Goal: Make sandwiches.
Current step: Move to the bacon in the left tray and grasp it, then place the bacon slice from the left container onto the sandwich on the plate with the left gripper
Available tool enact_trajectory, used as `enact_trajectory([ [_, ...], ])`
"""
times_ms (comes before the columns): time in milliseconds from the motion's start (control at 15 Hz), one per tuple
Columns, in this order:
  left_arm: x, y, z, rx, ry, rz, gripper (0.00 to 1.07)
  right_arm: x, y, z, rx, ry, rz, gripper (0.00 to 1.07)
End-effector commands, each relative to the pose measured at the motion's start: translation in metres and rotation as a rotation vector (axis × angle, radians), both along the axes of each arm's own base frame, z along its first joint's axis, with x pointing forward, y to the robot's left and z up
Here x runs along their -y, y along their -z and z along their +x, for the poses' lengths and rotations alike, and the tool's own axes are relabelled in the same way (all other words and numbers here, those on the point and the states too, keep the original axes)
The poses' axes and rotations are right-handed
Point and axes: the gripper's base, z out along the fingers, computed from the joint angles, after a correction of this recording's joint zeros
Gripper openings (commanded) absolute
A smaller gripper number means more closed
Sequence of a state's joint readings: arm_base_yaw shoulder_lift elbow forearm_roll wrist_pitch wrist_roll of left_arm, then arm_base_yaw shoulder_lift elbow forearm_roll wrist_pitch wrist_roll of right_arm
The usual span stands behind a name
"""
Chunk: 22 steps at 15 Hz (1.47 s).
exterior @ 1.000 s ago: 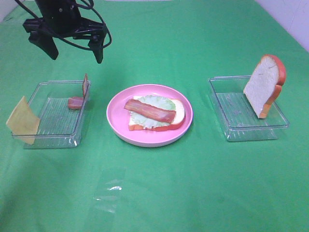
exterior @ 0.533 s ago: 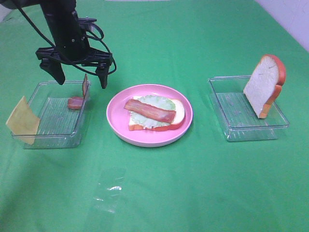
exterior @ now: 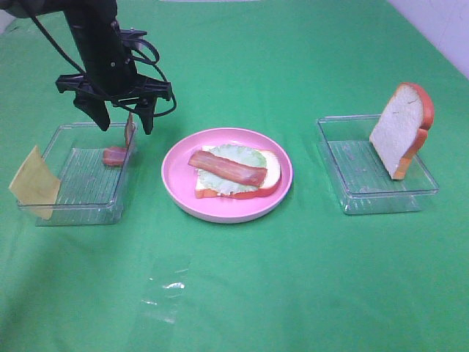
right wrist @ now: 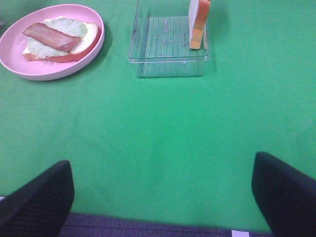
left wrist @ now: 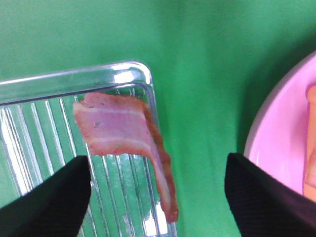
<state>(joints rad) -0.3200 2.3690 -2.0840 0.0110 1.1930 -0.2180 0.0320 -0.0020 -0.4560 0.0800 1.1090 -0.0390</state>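
Observation:
On the pink plate (exterior: 178, 183) lies an open sandwich: a bread slice (exterior: 271, 174), lettuce (exterior: 236, 155) and a bacon strip (exterior: 228, 169) on top. A second bacon strip (exterior: 129, 130) stands bent against the right wall of the left clear tray (exterior: 80, 209). My left gripper (exterior: 122, 123) hangs open over that strip's raised end, one finger on each side, not touching it. In the left wrist view the bacon (left wrist: 118, 131) lies between the two black fingers (left wrist: 49, 197). My right gripper (right wrist: 160, 192) is open over bare cloth, holding nothing.
A yellow cheese slice (exterior: 33, 183) leans on the left tray's near left corner. A bread slice (exterior: 401, 128) stands upright in the right clear tray (exterior: 381, 198). In the right wrist view the plate (right wrist: 49, 74) and tray (right wrist: 168, 61) lie far ahead. Green cloth covers the table.
My left gripper has come straight down and now straddles the upright bacon end. Its jaws have narrowed somewhat. The food has not moved.

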Motion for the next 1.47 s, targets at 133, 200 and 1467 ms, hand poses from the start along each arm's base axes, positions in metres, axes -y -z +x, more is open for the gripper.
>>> enact_trajectory([
  [133, 0.002, 0.001, 0.001, 0.008, -0.022, -0.006, 0.64, 0.000, 0.001, -0.004, 0.029, -0.007, -0.003, 0.94],
  [200, 0.002, 0.001, 0.001, 0.008, -0.024, -0.013, 0.64, 0.000, 0.001, -0.004, 0.029, -0.007, -0.003, 0.94],
  [1467, 0.025, -0.084, -0.009, 0.071, 0.040, -0.228, 0.00, 0.000, 0.001, -0.004, 0.029, -0.007, -0.003, 0.94],
])
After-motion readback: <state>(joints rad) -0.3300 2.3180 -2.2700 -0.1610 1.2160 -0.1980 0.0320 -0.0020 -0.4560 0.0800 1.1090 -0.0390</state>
